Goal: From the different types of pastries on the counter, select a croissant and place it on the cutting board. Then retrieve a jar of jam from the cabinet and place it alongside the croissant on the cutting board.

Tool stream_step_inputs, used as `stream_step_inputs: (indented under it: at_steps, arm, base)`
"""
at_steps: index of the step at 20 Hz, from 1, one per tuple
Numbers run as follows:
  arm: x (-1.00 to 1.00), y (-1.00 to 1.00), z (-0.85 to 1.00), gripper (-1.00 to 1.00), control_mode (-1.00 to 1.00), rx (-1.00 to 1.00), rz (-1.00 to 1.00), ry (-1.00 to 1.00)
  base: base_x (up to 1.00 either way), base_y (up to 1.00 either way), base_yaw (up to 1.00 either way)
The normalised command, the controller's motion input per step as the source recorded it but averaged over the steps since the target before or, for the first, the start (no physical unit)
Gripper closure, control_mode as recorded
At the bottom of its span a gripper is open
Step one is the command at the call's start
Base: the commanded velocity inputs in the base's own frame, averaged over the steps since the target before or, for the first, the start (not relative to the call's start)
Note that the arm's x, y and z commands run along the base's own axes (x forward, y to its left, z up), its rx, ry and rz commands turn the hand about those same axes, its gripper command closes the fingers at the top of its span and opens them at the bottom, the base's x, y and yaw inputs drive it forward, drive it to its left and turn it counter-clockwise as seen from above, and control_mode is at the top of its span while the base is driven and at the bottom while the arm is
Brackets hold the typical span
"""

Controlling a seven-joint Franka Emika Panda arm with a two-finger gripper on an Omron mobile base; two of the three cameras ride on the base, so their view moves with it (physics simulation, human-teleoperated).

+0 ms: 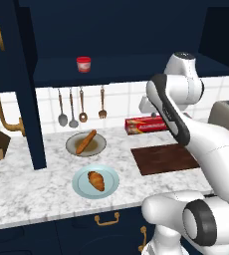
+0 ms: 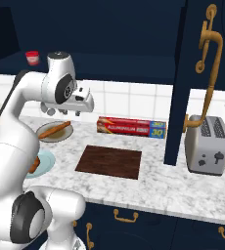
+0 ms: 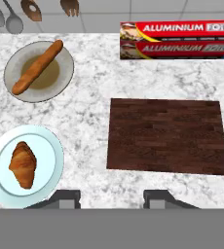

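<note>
Counter inspection: gripper (image 3: 111,197) raised over the counter (image 3: 89,121), jaws spread apart on nothing.

From the left we note the croissant (image 3: 23,164) on a light blue plate (image 3: 48,146) near the counter's front edge, a baguette stick (image 3: 37,66) on a grey-beige plate (image 3: 60,78) behind it, then the bare cutting board (image 3: 168,135), and a foil box (image 3: 177,39) against the back wall. We see the jar of jam (image 1: 83,64) on the cabinet shelf (image 1: 126,67).
</note>
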Motion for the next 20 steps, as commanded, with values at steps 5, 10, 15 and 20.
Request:
stream_step_inputs:
  at_steps: [5,10,15,20]
  arm:
    - [0.00,0.52,0.02,-1.00,-1.00,0.00,0.00,0.00]
    - [0.00,0.97,0.22,-1.00,-1.00,0.00,0.00,-0.08]
    - [0.00,1.00,0.56,-1.00,-1.00,0.00,-0.02,-0.22]
    - [0.02,0.91,0.58,-1.00,-1.00,0.00,-0.02,-0.26]
  base:
    - [0.00,0.00,0.00]
    - [0.00,0.00,0.00]
    - [0.00,0.00,0.00]
    - [0.00,0.00,0.00]
